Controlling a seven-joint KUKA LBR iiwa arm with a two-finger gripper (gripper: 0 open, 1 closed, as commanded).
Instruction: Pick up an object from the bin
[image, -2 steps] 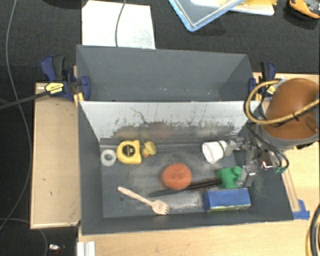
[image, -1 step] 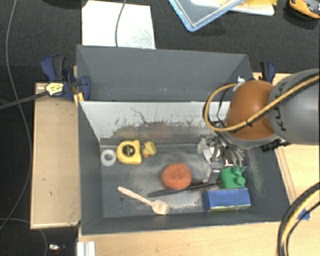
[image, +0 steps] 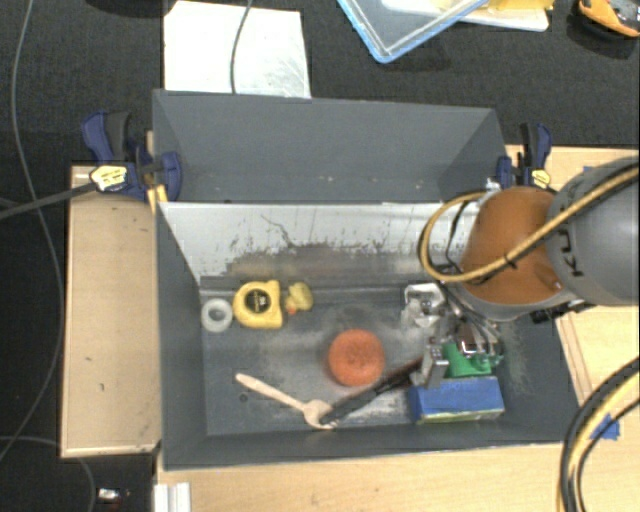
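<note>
Only one piece of lettering reads at all: on the arm's grey link (image: 600, 250), dark capital letters run along the curved shell, and "KU" can be made out before the rest turns out of sight. The yellow tape measure (image: 258, 303) bears a dark round label on its face, too small to read. Any print on the blue box (image: 455, 400) cannot be made out.

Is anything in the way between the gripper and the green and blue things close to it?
Nothing visible is. The gripper hangs at the right side of the bin, right by the green thing, with the blue block just beside. A black stick lies to its left, near the orange ball, not between them.
</note>
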